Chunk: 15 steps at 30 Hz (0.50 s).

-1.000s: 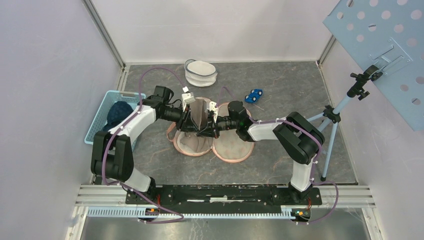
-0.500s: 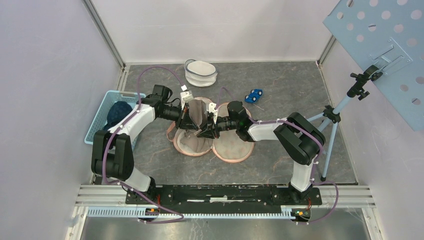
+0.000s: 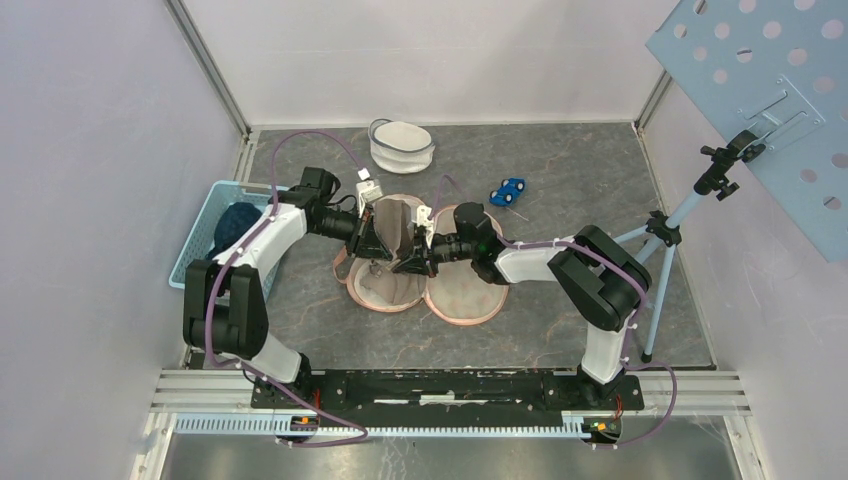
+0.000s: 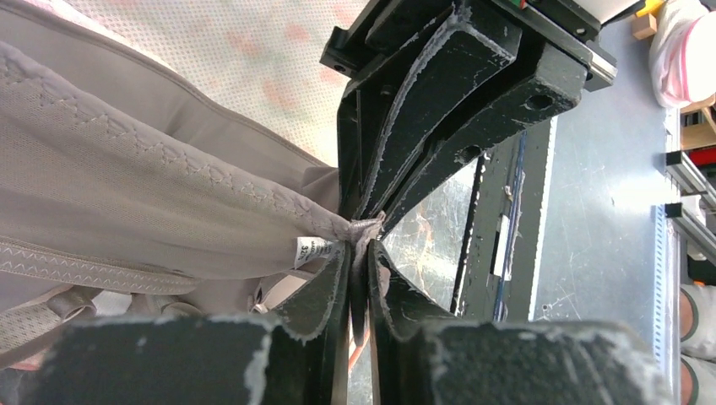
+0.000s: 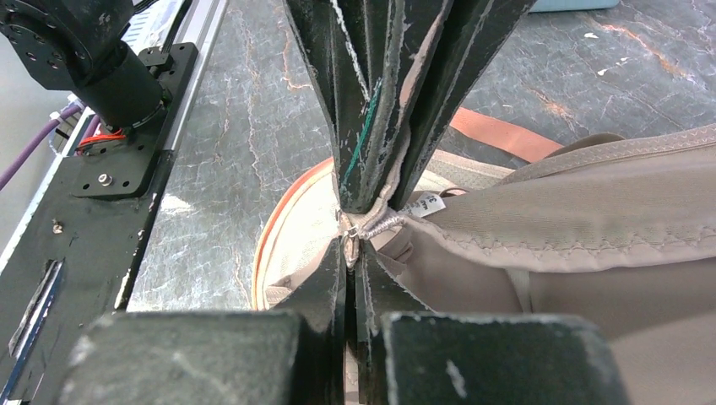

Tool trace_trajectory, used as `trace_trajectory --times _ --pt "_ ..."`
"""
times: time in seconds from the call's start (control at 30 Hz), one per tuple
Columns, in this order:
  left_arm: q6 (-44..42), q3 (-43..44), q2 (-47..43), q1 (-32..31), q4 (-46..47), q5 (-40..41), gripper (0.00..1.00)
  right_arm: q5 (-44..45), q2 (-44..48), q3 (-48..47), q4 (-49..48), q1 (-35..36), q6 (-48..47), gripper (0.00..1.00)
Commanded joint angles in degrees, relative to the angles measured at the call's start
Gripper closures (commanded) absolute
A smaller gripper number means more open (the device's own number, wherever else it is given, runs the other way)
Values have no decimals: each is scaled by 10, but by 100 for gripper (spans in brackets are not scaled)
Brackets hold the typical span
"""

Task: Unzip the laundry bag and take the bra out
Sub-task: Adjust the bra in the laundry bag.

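I am pinching one end of the bra [image 4: 152, 194] with both claws at once. My left gripper [image 4: 359, 253] is narrowed down onto the gathered tip of the band, just beside its small white label [image 4: 310, 250]. My right gripper [image 5: 350, 261] is closed on the same tip from the opposite side. The two sets of fingers are meeting nose to nose, almost touching, with only the knot of fabric between them.

From that shared pinch, the rest of the bra is trailing away toward the far edge of the table [image 3: 560, 170]. Its long axis is running roughly far-to-near, across the line of my two arms. It is hanging over the left half of the opened laundry bag [image 3: 462, 295], which is lying spread flat around the middle of the table, a little toward the left edge.

Neither arm is nearer, since both are sitting on the one spot. I am judging that the garment is coming free only if the pinch travels up and away from the bag, along the band's own line.
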<state>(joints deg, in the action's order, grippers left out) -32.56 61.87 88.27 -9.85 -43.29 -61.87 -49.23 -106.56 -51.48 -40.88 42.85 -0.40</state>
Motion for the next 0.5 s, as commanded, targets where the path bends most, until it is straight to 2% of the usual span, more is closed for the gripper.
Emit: trace_trajectory --times 0.0,0.07,0.1,0.23,0.37,0.47 --pt "-60 19 2 11 -38 -15 86 1 19 -4 -6 0 -12 100" --pt "-66 17 2 10 -38 -23 96 0 17 -9 -4 1 -12 100" --pt "-69 16 4 9 -38 -24 97 0 17 -10 -4 0 -11 100" --pt "-76 16 9 9 -39 -23 98 -1 12 -21 -2 1 3 100" --pt "-76 15 -10 10 -38 -21 98 -2 -12 -41 18 0 74 100" --pt "-38 6 -32 9 -3 4 98 -20 -27 -35 2 -6 127 100"
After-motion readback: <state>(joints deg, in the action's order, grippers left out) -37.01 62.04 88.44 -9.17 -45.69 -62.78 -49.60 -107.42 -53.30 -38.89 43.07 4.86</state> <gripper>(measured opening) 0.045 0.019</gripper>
